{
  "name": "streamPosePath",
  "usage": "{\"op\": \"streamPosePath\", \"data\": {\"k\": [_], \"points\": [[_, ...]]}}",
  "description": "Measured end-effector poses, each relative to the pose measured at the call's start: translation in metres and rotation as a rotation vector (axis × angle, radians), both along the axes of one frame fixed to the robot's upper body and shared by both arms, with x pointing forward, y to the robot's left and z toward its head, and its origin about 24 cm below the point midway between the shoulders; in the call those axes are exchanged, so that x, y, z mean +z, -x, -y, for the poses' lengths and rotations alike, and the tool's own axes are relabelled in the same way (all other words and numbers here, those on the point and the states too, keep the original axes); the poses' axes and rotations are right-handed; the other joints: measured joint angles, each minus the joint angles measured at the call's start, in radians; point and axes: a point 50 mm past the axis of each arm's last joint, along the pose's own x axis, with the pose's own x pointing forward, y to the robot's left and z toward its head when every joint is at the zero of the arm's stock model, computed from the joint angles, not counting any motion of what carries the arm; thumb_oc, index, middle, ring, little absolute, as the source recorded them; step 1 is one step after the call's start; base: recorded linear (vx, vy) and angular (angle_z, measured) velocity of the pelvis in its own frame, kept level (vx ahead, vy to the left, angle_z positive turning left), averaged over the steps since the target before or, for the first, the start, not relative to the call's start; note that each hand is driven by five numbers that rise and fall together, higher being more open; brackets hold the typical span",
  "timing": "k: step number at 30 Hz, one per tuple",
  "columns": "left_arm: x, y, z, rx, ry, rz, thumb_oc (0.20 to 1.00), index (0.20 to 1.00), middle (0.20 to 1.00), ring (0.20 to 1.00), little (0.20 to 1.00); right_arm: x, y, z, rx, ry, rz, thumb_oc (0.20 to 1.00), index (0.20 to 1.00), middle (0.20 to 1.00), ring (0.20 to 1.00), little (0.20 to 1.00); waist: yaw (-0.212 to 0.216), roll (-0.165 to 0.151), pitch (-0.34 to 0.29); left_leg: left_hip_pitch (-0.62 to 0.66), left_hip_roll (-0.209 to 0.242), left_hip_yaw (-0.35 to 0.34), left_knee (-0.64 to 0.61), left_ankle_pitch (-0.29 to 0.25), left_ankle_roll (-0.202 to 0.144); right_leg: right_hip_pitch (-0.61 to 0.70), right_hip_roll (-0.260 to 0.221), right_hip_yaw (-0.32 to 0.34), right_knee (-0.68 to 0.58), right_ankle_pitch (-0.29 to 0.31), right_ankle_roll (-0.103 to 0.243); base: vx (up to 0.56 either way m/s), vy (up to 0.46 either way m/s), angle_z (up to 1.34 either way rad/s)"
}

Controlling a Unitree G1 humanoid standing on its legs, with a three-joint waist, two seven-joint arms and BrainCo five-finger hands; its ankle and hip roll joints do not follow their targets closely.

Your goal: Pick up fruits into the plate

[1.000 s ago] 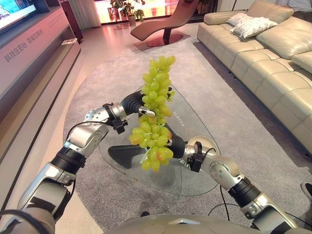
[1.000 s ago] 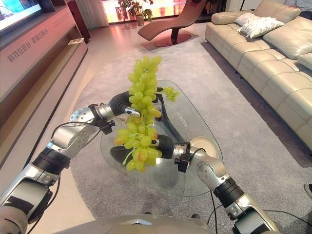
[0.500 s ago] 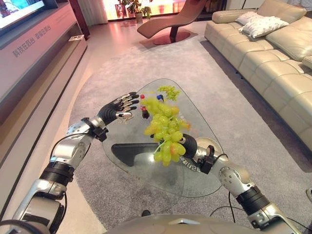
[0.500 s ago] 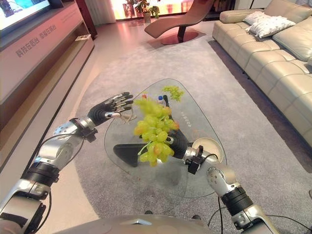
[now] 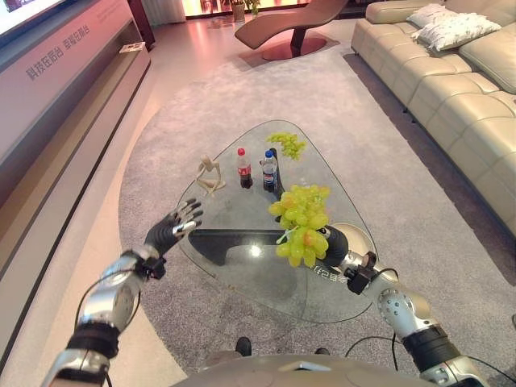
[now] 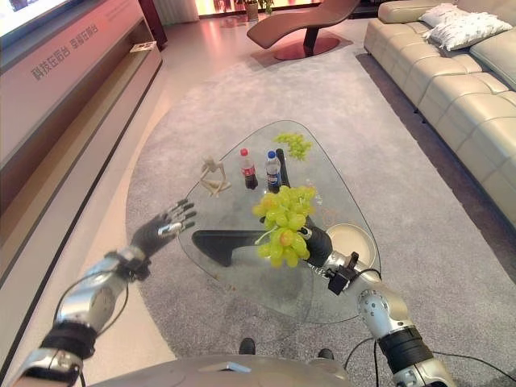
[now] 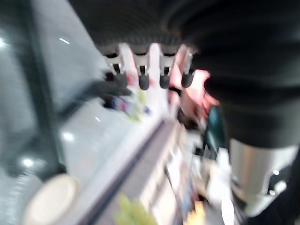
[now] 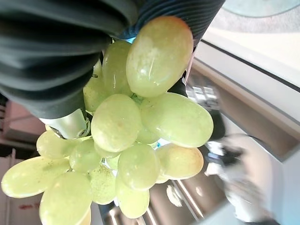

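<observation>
Grapes [image 5: 302, 222] clamped in right robot hand [image 5: 334, 246] just beside plate [image 6: 352, 242], not yet in; left robot hand [image 5: 171, 230] open, moving back.

A glass table [image 5: 242, 266] carries two small bottles [image 5: 256, 170] and a wooden figurine [image 5: 210, 175]; a beige sofa [image 5: 451, 72] stands beyond on grey carpet [image 5: 201, 105]

Silver-grey arms; robot hand [image 5: 172, 230] dark ribbed cover, silver dark-tipped fingers.

Bright indoor light, blurred left wrist view
</observation>
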Motion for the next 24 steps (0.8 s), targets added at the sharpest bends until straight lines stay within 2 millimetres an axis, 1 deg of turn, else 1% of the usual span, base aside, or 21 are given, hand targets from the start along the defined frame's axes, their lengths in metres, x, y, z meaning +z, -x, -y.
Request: {"op": "streamPosePath", "data": {"k": [1,2,3,5,6,7,8,9,10,11,12,13,14,15,16,17,18,20,22,24], "points": [[-0.015,0.013,-0.002,0.037,-0.014,-0.070,1.000,1.000,1.000,1.000,1.000,0.001,-0.001,0.005,-0.032,0.005,0.003,0.200,0.200,0.200,0.200,0.200,0.000,0.000,0.012,-0.001,0.000,0.000,0.000,0.001,0.002,0.000,0.000,-0.001,0.000,0.000,0.000,-0.04,-0.010,0.01],[-0.022,0.020,-0.004,0.054,-0.028,-0.105,1.000,1.000,1.000,1.000,1.000,0.001,-0.002,0.008,-0.051,0.012,0.004,0.200,0.200,0.200,0.200,0.200,0.000,-0.001,0.020,-0.003,0.000,0.000,0.000,0.001,0.002,-0.003,0.000,-0.001,0.000,0.000,0.000,-0.08,-0.021,0.00],[-0.037,0.034,-0.005,0.096,-0.047,-0.173,1.000,1.000,1.000,1.000,1.000,0.001,-0.003,0.013,-0.085,0.021,0.005,0.200,0.200,0.200,0.200,0.200,0.003,-0.001,0.032,-0.005,0.000,0.000,0.000,0.003,0.004,-0.006,0.000,-0.001,0.000,0.000,0.000,-0.08,-0.024,0.00],[-0.058,0.054,-0.005,0.151,-0.092,-0.290,1.000,1.000,1.000,1.000,1.000,-0.003,-0.005,0.021,-0.145,0.039,-0.008,0.200,0.200,0.200,0.200,0.200,0.004,-0.001,0.043,-0.021,0.000,-0.001,0.000,0.002,0.004,-0.020,-0.001,-0.002,0.000,0.000,0.000,-0.10,-0.029,0.02],[-0.064,0.058,-0.004,0.167,-0.103,-0.319,1.000,1.000,1.000,1.000,1.000,-0.003,-0.006,0.023,-0.161,0.046,-0.011,0.200,0.200,0.200,0.200,0.200,0.005,-0.001,0.043,-0.028,0.000,-0.001,0.000,0.002,0.004,-0.027,-0.001,-0.002,0.000,0.000,0.000,-0.14,-0.045,0.02],[-0.075,0.069,-0.004,0.216,-0.124,-0.375,1.000,1.000,1.000,1.000,1.000,-0.005,-0.008,0.028,-0.192,0.060,-0.015,0.200,0.200,0.200,0.200,0.200,0.006,-0.002,0.049,-0.046,0.000,-0.001,0.000,0.008,0.008,-0.046,0.000,-0.002,0.000,0.000,0.000,-0.11,-0.038,0.01],[-0.080,0.073,-0.003,0.242,-0.134,-0.402,1.000,1.000,1.000,1.000,1.000,-0.006,-0.010,0.030,-0.209,0.068,-0.014,0.200,0.200,0.200,0.200,0.200,0.005,-0.001,0.057,-0.053,0.000,-0.001,0.001,0.014,0.003,-0.052,0.000,-0.003,0.000,0.000,0.000,-0.12,-0.050,0.03],[-0.088,0.081,-0.002,0.282,-0.152,-0.452,1.000,1.000,1.000,1.000,1.000,-0.007,-0.014,0.034,-0.244,0.089,-0.013,0.200,0.200,0.200,0.200,0.200,0.004,-0.001,0.079,-0.067,-0.001,-0.003,0.003,0.023,-0.001,-0.065,0.000,-0.004,0.002,0.002,-0.002,-0.12,-0.064,0.04],[-0.089,0.082,-0.002,0.293,-0.157,-0.463,1.000,1.000,1.000,1.000,1.000,-0.008,-0.016,0.037,-0.257,0.099,-0.014,0.200,0.200,0.200,0.200,0.200,0.004,-0.001,0.085,-0.071,-0.001,-0.005,0.004,0.026,-0.002,-0.070,0.000,-0.005,0.003,0.003,-0.003,-0.21,-0.114,0.09],[-0.093,0.088,-0.001,0.312,-0.175,-0.484,1.000,1.000,1.000,1.000,1.000,-0.008,-0.018,0.043,-0.291,0.121,-0.012,0.200,0.200,0.200,0.200,0.200,0.005,0.002,0.111,-0.082,-0.001,-0.010,0.006,0.034,-0.007,-0.077,0.001,-0.007,0.004,0.003,-0.003,-0.27,-0.157,0.10],[-0.095,0.088,-0.002,0.323,-0.196,-0.487,1.000,1.000,1.000,1.000,1.000,-0.006,-0.023,0.046,-0.317,0.141,0.000,0.200,0.200,0.200,0.200,0.200,0.004,0.003,0.123,-0.099,0.000,-0.015,0.006,0.040,-0.012,-0.098,0.003,-0.008,0.000,0.003,-0.003,-0.20,-0.117,0.09],[-0.095,0.088,-0.002,0.323,-0.196,-0.487,1.000,1.000,1.000,1.000,1.000,-0.006,-0.023,0.046,-0.317,0.141,0.000,0.200,0.200,0.200,0.200,0.200,0.004,0.003,0.123,-0.099,0.000,-0.015,0.006,0.040,-0.012,-0.098,0.003,-0.008,0.000,0.003,-0.003,-0.15,-0.079,0.06],[-0.097,0.085,-0.001,0.341,-0.223,-0.501,1.000,1.000,1.000,1.000,1.000,0.004,-0.038,0.054,-0.373,0.182,0.043,0.200,0.200,0.200,0.200,0.200,0.002,0.009,0.166,-0.144,0.003,-0.018,0.007,0.059,-0.017,-0.139,0.007,-0.010,0.004,0.012,-0.005,-0.23,-0.100,0.05],[-0.097,0.076,0.000,0.338,-0.240,-0.500,1.000,1.000,1.000,1.000,1.000,0.020,-0.055,0.065,-0.429,0.213,0.091,0.200,0.200,0.200,0.200,0.200,0.004,0.021,0.227,-0.183,0.004,-0.019,0.007,0.083,-0.025,-0.177,0.009,-0.010,0.005,0.035,-0.014,-0.25,-0.106,0.08],[-0.096,0.071,0.001,0.328,-0.264,-0.496,1.000,1.000,1.000,1.000,1.000,0.029,-0.066,0.072,-0.472,0.244,0.123,0.200,0.200,0.200,0.200,0.200,-0.002,0.024,0.269,-0.212,0.004,-0.018,0.022,0.091,-0.027,-0.200,0.010,-0.013,0.007,0.038,-0.013,-0.27,-0.102,0.03],[-0.095,0.063,0.002,0.309,-0.291,-0.483,1.000,1.000,1.000,1.000,1.000,0.043,-0.079,0.080,-0.518,0.280,0.160,0.200,0.200,0.200,0.200,0.200,-0.002,0.032,0.314,-0.241,0.006,-0.018,0.030,0.095,-0.030,-0.223,0.012,-0.011,0.006,0.048,-0.015,-0.15,-0.032,-0.01],[-0.093,0.057,0.005,0.297,-0.297,-0.471,1.000,1.000,1.000,1.000,1.000,0.054,-0.087,0.086,-0.561,0.295,0.187,0.200,0.200,0.200,0.200,0.200,0.001,0.039,0.356,-0.251,0.009,-0.016,0.027,0.100,-0.030,-0.237,0.015,-0.008,0.006,0.056,-0.015,-0.16,-0.028,-0.08],[-0.091,0.050,0.006,0.286,-0.313,-0.453,1.000,1.000,1.000,1.000,1.000,0.069,-0.097,0.095,-0.615,0.334,0.231,0.200,0.200,0.200,0.200,0.200,0.002,0.045,0.419,-0.272,0.012,-0.009,0.025,0.107,-0.032,-0.262,0.018,-0.002,0.006,0.067,-0.018,-0.17,-0.037,-0.12],[-0.088,0.040,0.011,0.272,-0.323,-0.430,1.000,1.000,1.000,1.000,1.000,0.078,-0.106,0.107,-0.672,0.371,0.245,0.200,0.200,0.200,0.200,0.200,0.006,0.048,0.436,-0.324,0.014,0.002,0.032,0.113,-0.028,-0.330,0.018,0.003,0.030,0.070,-0.017,-0.12,-0.027,-0.15],[-0.080,0.021,0.019,0.232,-0.349,-0.382,1.000,1.000,1.000,1.000,1.000,0.094,-0.116,0.126,-0.777,0.427,0.247,0.200,0.200,0.200,0.200,0.200,0.006,0.060,0.449,-0.395,0.012,0.002,0.029,0.126,-0.026,-0.415,0.013,0.009,0.057,0.071,-0.019,-0.09,0.015,-0.11]]}}
